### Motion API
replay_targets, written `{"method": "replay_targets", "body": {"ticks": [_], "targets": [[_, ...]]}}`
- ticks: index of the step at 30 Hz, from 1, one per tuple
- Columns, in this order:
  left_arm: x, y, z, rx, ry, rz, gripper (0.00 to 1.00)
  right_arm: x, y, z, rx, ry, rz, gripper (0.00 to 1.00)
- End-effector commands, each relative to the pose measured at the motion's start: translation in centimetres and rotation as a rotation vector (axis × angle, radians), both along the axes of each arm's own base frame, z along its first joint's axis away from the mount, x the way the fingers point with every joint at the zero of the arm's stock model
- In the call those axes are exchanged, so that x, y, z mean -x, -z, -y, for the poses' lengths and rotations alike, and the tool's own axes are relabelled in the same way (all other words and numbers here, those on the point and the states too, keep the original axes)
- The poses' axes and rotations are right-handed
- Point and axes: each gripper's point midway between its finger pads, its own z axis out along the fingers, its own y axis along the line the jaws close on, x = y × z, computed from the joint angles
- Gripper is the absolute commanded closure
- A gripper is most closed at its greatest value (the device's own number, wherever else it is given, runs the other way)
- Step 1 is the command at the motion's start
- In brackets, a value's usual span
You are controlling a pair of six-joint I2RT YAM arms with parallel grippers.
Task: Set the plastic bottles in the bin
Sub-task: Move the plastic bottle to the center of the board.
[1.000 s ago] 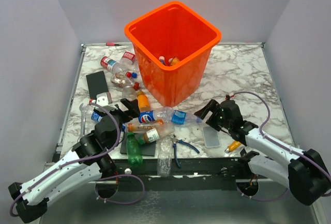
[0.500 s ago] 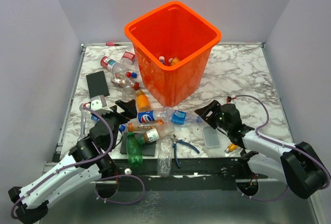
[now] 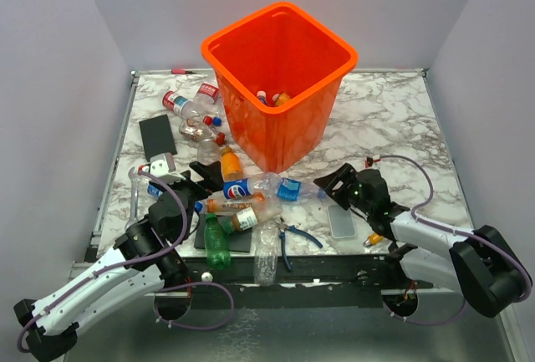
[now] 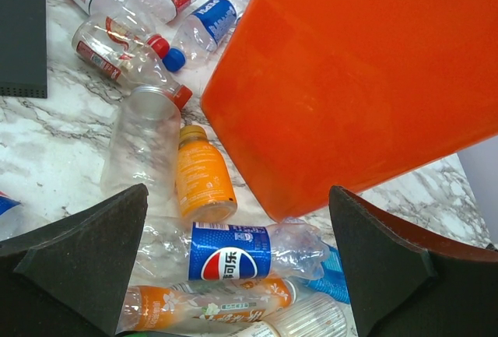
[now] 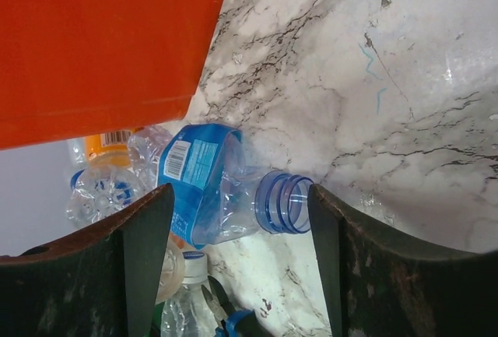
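Shows large bright orange square plastic bin at 12 o'clock on white marble tabletop, mouth up to receive, a few bottles inside. Finds clear plastic bottles heaped at its 7 o'clock before left tool, spread wide and empty. Catches right tool closing on crushed blue-labelled bottle at bin's 6 o'clock, probably for lifting; blue-handled pliers close by.

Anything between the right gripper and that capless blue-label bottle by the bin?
Nothing visible does. The capless blue-label bottle lies on the marble table, framed between the fingers of the right gripper, beside the orange bin. Whether the fingers touch it I cannot tell.
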Motion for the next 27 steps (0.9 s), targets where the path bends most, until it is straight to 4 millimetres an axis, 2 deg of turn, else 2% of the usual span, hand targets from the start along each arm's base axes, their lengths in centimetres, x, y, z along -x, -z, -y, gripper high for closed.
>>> {"method": "replay_targets", "body": {"ticks": [1,2,4,9,12,17,20,24,26,27], "targets": [[0.0,0.2,0.2,0.010,0.006,0.001,0.01,0.5,-0.4,-1.1,-0.042,-0.055,0.022,0.28],[0.0,0.3,0.3,0.009,0.009,-0.001,0.01,0.4,-0.1,-1.2,-0.033,-0.065,0.011,0.29],[0.0,0.2,0.3,0.011,0.008,0.001,0.01,0.4,0.4,-1.4,-0.027,-0.069,-0.012,0.39],[0.1,0.1,0.2,0.016,0.014,0.009,0.01,0.5,0.9,-0.6,-0.005,-0.038,-0.023,0.57],[0.2,0.0,0.0,0.024,0.013,0.016,0.01,0.2,0.4,0.4,0.032,0.000,-0.003,0.66],[0.2,-0.1,0.0,0.018,0.011,0.014,0.01,-0.7,-1.7,2.6,0.167,0.059,0.061,0.79],[0.2,-0.1,0.1,0.016,0.015,0.013,0.01,-1.4,-2.6,4.6,0.277,0.100,0.063,0.82],[0.2,-0.1,0.1,0.020,0.017,0.014,0.01,-1.6,-2.4,7.6,0.348,0.165,0.013,0.83],[0.2,-0.1,0.1,0.020,0.018,0.015,0.01,-1.8,-2.4,8.8,0.354,0.195,-0.007,0.78],[0.2,-0.1,0.2,0.021,0.020,0.014,0.01,-1.9,-2.4,9.3,0.360,0.209,-0.021,0.73]]}}
